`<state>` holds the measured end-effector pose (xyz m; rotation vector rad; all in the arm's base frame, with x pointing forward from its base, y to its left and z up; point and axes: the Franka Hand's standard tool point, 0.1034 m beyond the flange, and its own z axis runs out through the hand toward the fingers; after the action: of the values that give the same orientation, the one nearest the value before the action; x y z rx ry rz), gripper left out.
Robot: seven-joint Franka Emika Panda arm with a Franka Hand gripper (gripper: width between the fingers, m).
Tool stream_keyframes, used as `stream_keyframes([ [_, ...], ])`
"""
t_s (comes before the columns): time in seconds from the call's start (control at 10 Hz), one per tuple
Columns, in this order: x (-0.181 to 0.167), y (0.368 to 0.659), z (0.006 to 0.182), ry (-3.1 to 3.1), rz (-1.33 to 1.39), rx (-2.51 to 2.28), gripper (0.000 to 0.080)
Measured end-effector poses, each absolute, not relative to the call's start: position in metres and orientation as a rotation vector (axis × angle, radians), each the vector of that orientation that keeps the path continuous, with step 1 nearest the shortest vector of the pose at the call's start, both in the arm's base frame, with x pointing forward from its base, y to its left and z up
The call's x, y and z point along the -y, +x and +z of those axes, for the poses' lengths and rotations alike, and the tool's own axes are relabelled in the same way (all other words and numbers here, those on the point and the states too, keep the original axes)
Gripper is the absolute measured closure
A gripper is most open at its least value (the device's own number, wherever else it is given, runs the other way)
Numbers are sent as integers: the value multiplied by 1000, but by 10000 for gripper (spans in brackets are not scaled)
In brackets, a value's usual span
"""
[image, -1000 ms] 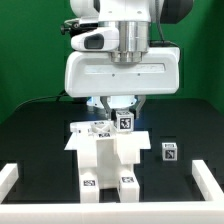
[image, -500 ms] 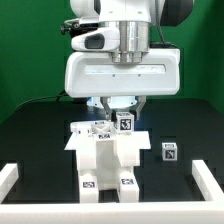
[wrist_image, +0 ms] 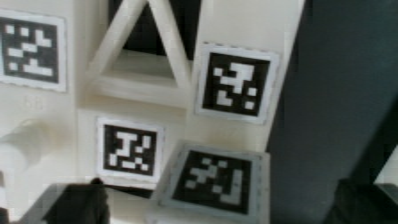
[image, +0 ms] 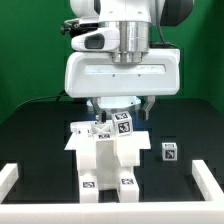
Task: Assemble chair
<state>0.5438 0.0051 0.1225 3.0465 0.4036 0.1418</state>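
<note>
Currently you're holding the dark-tipped two-finger gripper (image: 121, 112) straight above the rear of the small chair of chunky matte white tagged blocks (image: 105, 152). The chair is sitting mid-table on the flat black tabletop (image: 40, 135), well inside the low white border rail (image: 10, 178), with its two lower tagged blocks pointing toward the near rail.

The fingers (wrist_image: 80, 203) are standing wide apart, one on each side of the small tilted tagged white piece (wrist_image: 214, 180) at the chair's top. In the wrist view neither pad is visibly touching it, so you're gripping nothing.

My read: the jaws are straddling that piece with clearance on both sides because it's the part being worked on at this step. Its tag is showing skewed against the square tags around it. It may not be fully seated, but I can't confirm that from these views.

The loose small white tagged cube (image: 169, 152) is lying on the exterior view's right of the chair, apart from it. It's probably parked there, in reach, for a later step.

Assembly is looking partway done. Watch the finger nearest the skewed piece, since any sideways drift is risking a knock.
</note>
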Motion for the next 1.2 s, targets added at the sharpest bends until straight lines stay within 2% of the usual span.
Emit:
stream_keyframes([
  [0.5,-5,544,122,3047,140,-403,151],
  [0.7,-5,542,126,3099,30,-334,151],
  [1.0,-5,544,123,3104,22,-320,151],
  [1.1,-5,544,122,3104,21,-320,246],
  [1.2,-5,544,122,3104,21,-320,246],
])
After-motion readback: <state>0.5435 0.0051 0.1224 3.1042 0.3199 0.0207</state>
